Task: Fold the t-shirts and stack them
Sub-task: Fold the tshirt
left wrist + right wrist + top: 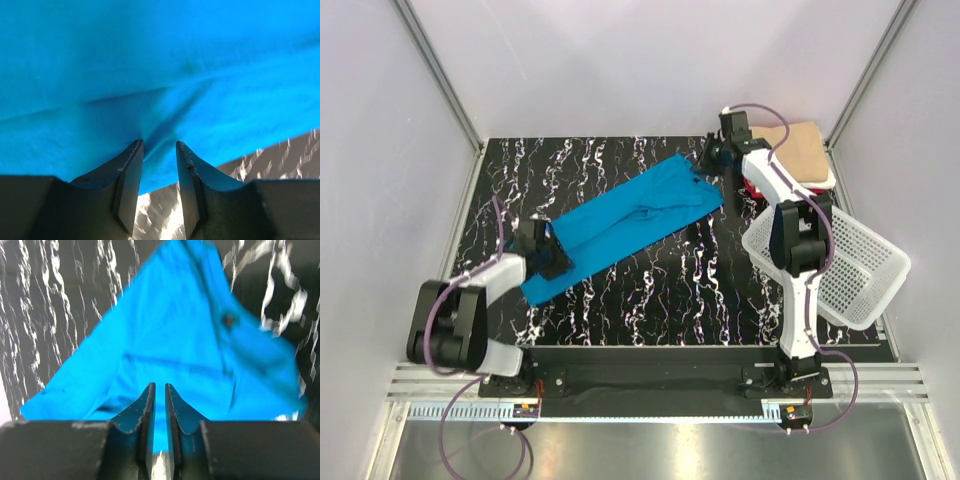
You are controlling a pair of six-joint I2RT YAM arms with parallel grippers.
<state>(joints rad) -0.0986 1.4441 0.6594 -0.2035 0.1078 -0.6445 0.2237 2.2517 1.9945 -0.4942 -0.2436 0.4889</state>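
Looking down from above, I found the left arm reaching in low over the black marbled desk (pixel 650 290), its left pincer (pixel 556 258) set on the near-left end of the turquoise t-shirt (pixel 630 215). Through the left wrist camera the left pincer (pixel 159 145) stood with its two fingers part-way in, and a tuck of the turquoise t-shirt (pixel 150 60) ran down between the tips. The creases in the cloth drew together right at that spot, but the pincer was not pinching the fabric. A strip of the desk (pixel 280 160) showed below the shirt's edge.

The shirt itself lay as one long band, slanting from that near-left end up towards the far right. Along its middle the cloth was rumpled.

At the far-right end the right pincer (pixel 708 158) hovered above the shirt's upper corner. On the right wrist view the right pincer (pixel 160 387) had its fingers almost pressed together, a thin line of blue showing between them. The turquoise t-shirt (pixel 165 350) fanned out beyond the tips over the desk (pixel 45 305).

Further right, in the far corner, I saw a folded tan t-shirt (pixel 800 150) on top of a small pile, with a sliver of a red t-shirt (pixel 752 190) beside the right arm. A white perforated basket (pixel 860 270) sat tilted at the desk's right edge.
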